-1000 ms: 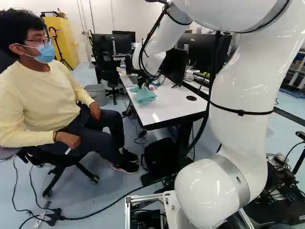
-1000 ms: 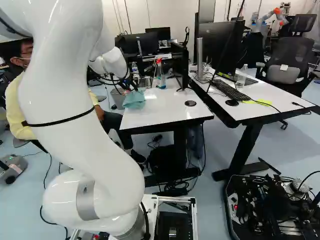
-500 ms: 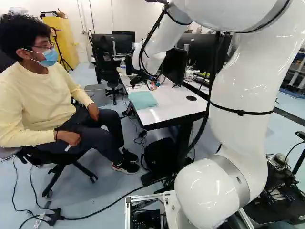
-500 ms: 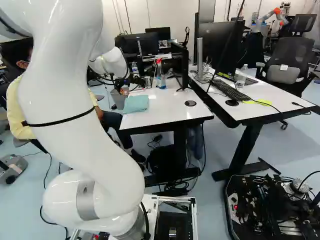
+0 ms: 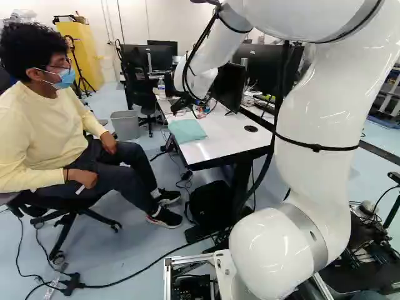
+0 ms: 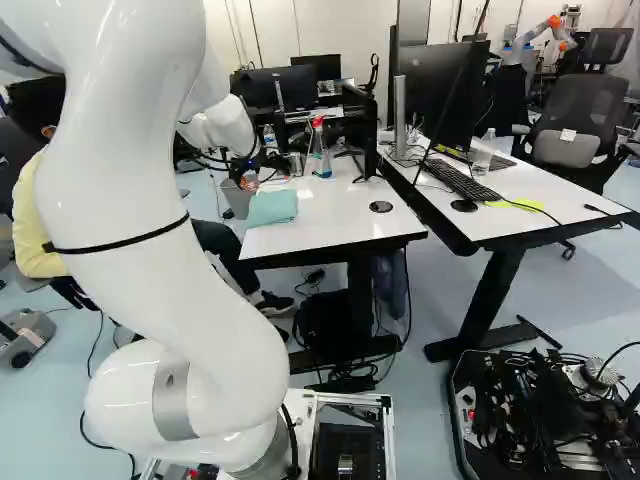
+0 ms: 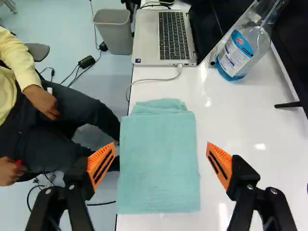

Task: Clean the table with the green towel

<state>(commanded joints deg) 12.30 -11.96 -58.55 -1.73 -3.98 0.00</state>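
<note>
My gripper (image 5: 179,106) hangs over the left part of the white table (image 5: 219,139) in the left base view. In the wrist view the gripper (image 7: 160,149) stands wide open, its orange pads far apart with nothing gripped. Below and between them the green towel (image 7: 159,173) lies folded in a flat rectangle along the table's edge, one end slightly rumpled. The right base view shows the same towel (image 6: 272,208) at the table's left edge.
Ahead of the towel are a laptop (image 7: 166,38) with a cable and, to one side, a spray bottle (image 7: 243,50). A monitor (image 5: 229,86) stands on the table. A grey bin (image 7: 114,30) is on the floor. Another robot (image 6: 540,38) stands far back.
A second ago the towel was bunched up at my gripper; it has been let go and now lies flat. The gripper has opened and risen slightly off it. The base has not moved.
</note>
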